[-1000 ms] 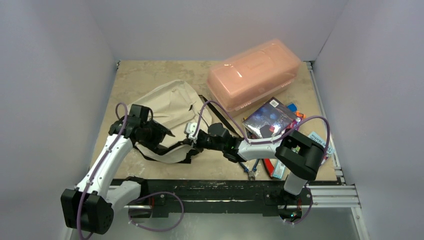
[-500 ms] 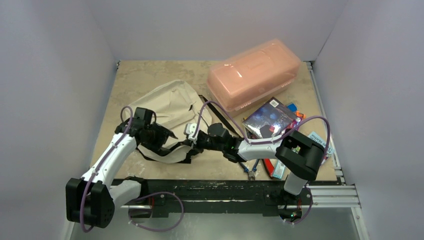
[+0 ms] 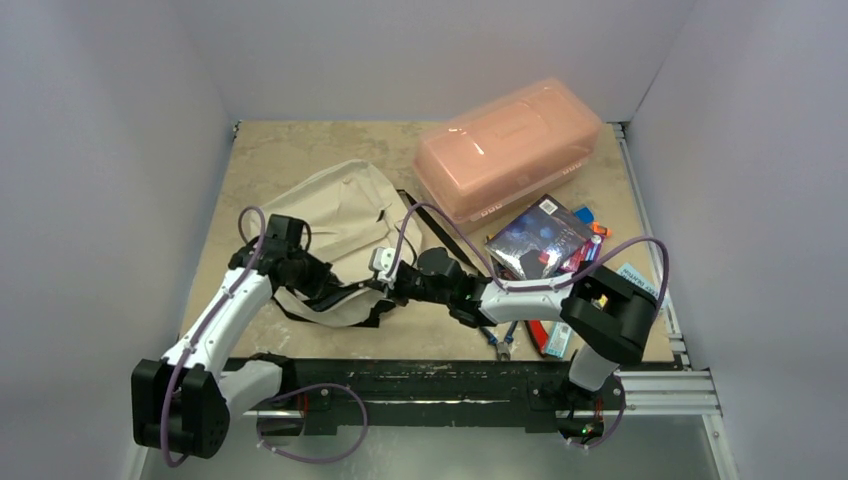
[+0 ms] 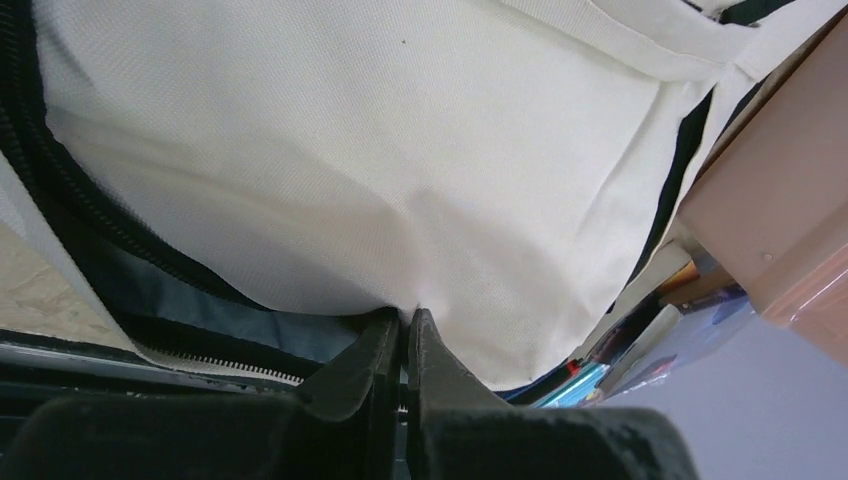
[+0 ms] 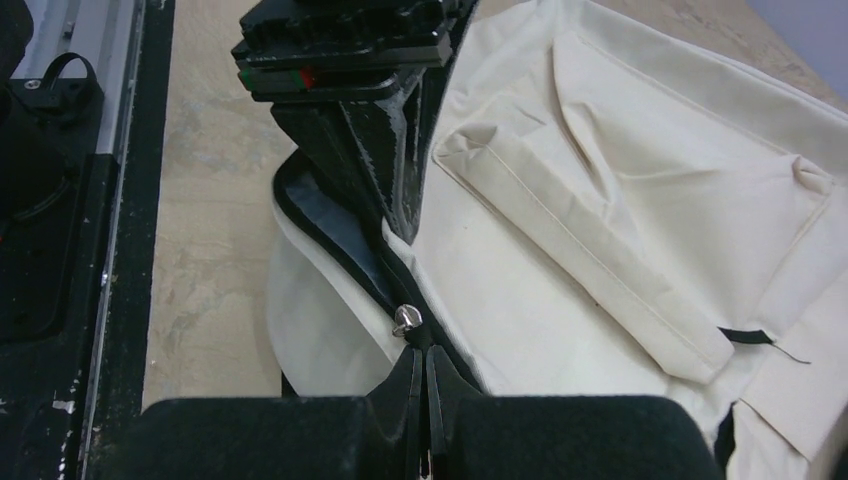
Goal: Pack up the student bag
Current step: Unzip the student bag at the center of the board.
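The cream student bag (image 3: 335, 215) lies flat on the table's left half, its black zip (image 4: 60, 195) partly undone along the near edge. My left gripper (image 3: 330, 283) is shut, pinching a fold of the bag's cream fabric (image 4: 400, 150) at the mouth; blue lining shows beneath. My right gripper (image 3: 378, 284) reaches in from the right and is shut on the black zip edge just below the silver slider (image 5: 406, 319). In the right wrist view the left gripper's fingers (image 5: 400, 190) stand just behind that slider. Both gripper tips, left (image 4: 410, 315) and right (image 5: 422, 352), meet at the opening.
A translucent pink box (image 3: 510, 145) stands at the back right. A dark book (image 3: 540, 240), coloured stationery (image 3: 640, 285) and blue-handled pliers (image 3: 500, 338) lie right of the bag. A black strap lies between bag and book. Walls close in the table.
My left gripper, open before, has closed on the bag's fabric at the mouth. The right gripper keeps its hold on the zip edge.
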`<action>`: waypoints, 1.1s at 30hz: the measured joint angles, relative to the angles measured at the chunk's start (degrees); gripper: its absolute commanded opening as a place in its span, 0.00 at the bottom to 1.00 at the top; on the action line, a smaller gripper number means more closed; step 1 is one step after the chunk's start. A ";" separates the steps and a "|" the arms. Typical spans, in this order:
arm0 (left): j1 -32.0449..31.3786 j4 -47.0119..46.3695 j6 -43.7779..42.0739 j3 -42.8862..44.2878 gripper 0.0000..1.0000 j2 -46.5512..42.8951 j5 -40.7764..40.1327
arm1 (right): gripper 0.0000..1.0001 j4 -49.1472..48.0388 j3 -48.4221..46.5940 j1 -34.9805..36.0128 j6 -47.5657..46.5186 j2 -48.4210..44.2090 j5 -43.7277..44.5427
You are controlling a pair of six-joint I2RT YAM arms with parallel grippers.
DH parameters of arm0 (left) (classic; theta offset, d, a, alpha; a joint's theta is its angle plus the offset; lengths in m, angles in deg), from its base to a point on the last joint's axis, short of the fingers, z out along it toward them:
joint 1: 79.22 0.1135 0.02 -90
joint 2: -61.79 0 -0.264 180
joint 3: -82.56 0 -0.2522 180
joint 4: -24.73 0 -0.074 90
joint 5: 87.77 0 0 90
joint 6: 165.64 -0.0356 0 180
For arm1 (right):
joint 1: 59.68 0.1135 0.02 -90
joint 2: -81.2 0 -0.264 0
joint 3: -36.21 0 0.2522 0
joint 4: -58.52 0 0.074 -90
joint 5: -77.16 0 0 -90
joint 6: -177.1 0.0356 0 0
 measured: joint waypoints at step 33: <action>2.93 16.70 -16.96 13.29 0.00 -24.04 -26.88 | 0.00 -0.72 0.63 -4.74 4.11 0.61 14.62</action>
